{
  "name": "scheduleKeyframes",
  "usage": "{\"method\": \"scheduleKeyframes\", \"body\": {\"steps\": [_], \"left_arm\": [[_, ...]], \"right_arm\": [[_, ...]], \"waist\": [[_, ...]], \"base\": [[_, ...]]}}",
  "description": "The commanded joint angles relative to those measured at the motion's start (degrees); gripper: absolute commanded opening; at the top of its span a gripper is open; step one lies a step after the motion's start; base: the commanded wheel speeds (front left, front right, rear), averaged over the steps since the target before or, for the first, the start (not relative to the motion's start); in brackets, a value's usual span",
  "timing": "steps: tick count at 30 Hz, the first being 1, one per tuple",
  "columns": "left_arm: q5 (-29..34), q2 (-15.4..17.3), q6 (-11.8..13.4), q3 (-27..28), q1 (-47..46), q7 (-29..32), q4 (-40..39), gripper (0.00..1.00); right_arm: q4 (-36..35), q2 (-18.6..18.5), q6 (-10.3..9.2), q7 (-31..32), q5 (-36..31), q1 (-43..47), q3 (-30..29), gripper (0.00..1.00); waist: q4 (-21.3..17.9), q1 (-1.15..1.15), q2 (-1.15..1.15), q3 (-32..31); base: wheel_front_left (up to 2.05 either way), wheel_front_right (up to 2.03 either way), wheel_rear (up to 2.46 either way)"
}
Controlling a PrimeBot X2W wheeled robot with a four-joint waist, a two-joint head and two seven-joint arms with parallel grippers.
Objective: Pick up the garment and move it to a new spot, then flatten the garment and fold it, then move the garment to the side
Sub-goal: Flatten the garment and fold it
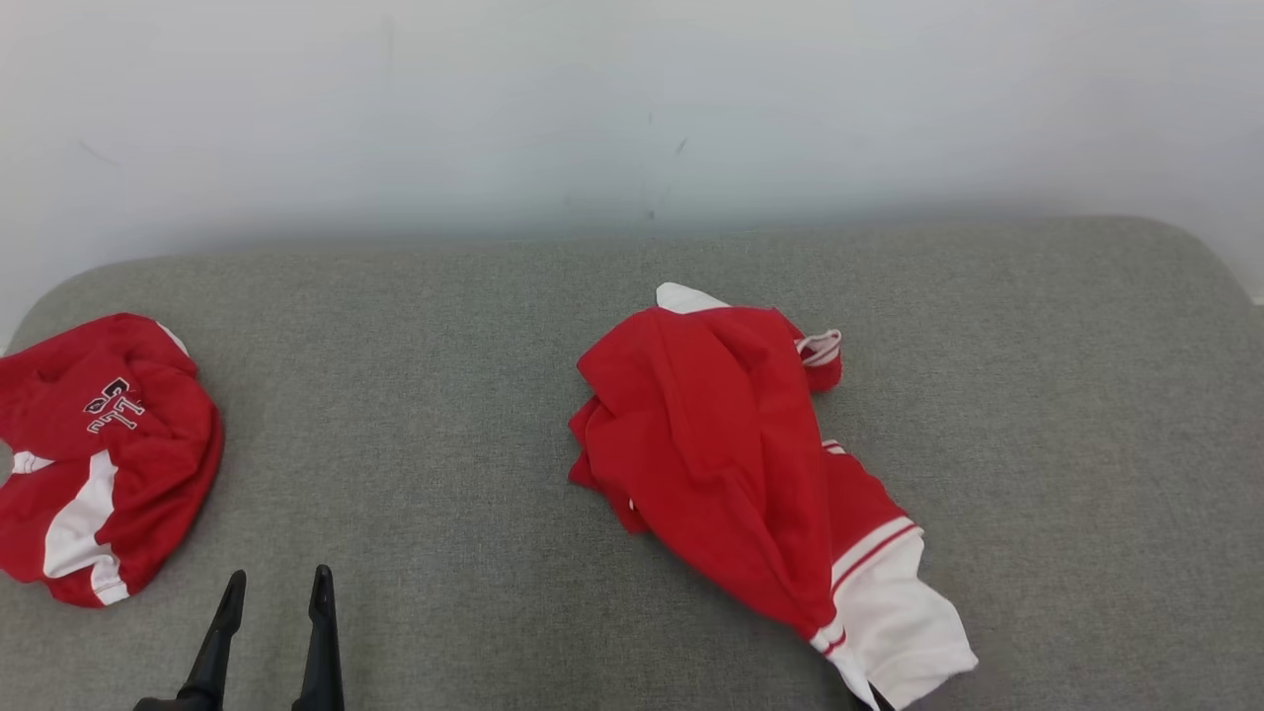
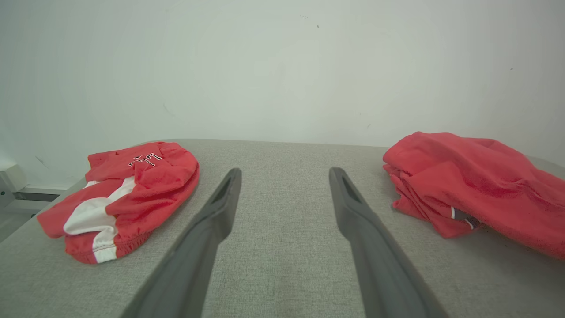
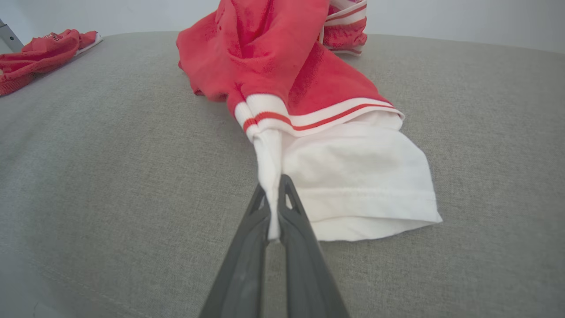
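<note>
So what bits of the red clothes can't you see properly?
- Letters on the far-left garment: head view, folds hide part; unreadable.
- Middle garment: bunched over itself, so its front and underside are hidden; the left wrist view's right edge cuts it off.
- Right end effector: right wrist view, shut on the white sleeve; the cloth between its fingers is hidden.
</note>
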Motion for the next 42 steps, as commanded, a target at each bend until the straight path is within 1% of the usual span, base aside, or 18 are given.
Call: {"method": "scheduleKeyframes", "body": {"steps": [1, 2, 3, 4, 8, 14, 21, 26, 33, 42], "left_arm": [[-0.6, 0.3, 0.1, 0.1, 0.3, -0.2, 0.2, 1.00], [-0.7, 0.3, 0.1, 0.1, 0.2, -0.2, 0.2, 1.00], [-0.7, 0.2, 0.1, 0.2, 0.4, -0.2, 0.3, 1.00], [-0.7, 0.2, 0.1, 0.3, 0.5, -0.2, 0.3, 1.00], [-0.6, 0.1, 0.1, 0.5, 0.8, -0.2, 0.5, 1.00], [0.4, 0.2, 0.1, 0.9, 0.8, -0.2, 0.3, 1.00], [1.1, 0.4, 0.1, 1.3, 1.1, -0.2, 0.0, 1.00], [1.7, 0.4, 0.1, 1.9, 1.7, -0.2, -0.3, 1.00], [4.5, 0.2, 0.1, 3.2, 2.4, -0.2, 0.0, 1.00], [6.2, -0.4, 0.1, 4.2, 3.2, -0.2, 0.9, 1.00]], "right_arm": [[-0.3, 0.2, -0.13, 0.6, 0.4, 1.3, 0.2, 0.00], [-0.8, 0.4, -0.13, 0.9, 0.6, 1.7, 0.1, 0.03], [-1.3, 0.7, -0.13, 0.8, 0.6, 1.9, 0.1, 0.46], [-1.7, 0.9, -0.13, 0.7, 0.9, 2.1, 0.3, 1.00], [-3.6, 1.0, -0.13, -1.2, 1.2, 1.3, 0.7, 1.00], [-5.8, 0.6, -0.13, -4.7, 3.7, -1.2, -1.3, 1.00], [-3.7, 0.7, -0.13, -6.4, 4.9, -3.7, -3.2, 1.00], [-1.5, 1.7, -0.13, -7.5, 4.3, -4.4, -5.6, 1.00], [1.5, 2.9, -0.13, -8.4, 3.0, -4.8, -8.5, 1.00], [2.4, 3.3, -0.13, -8.5, 1.9, -5.1, -9.9, 1.00]], "waist": [[0.1, 0.01, 0.00, 0.0], [0.1, 0.01, 0.00, -0.1], [0.1, 0.01, 0.00, -0.1], [0.0, 0.01, 0.00, -0.1], [-0.1, 0.01, 0.00, -0.4], [0.3, 0.01, 0.00, -1.1], [1.4, 0.01, 0.00, -1.6], [2.2, 0.01, 0.00, -1.5], [3.1, 0.01, 0.00, -1.6], [3.3, 0.01, 0.00, -1.2]], "base": [[0.00, 0.00, 0.00], [0.00, 0.00, 0.00], [0.00, 0.00, 0.00], [0.00, 0.00, 0.00], [0.00, 0.00, 0.00], [0.00, 0.00, 0.00], [0.00, 0.00, 0.00], [0.00, 0.00, 0.00], [0.00, 0.00, 0.00], [0.00, 0.00, 0.00]]}}
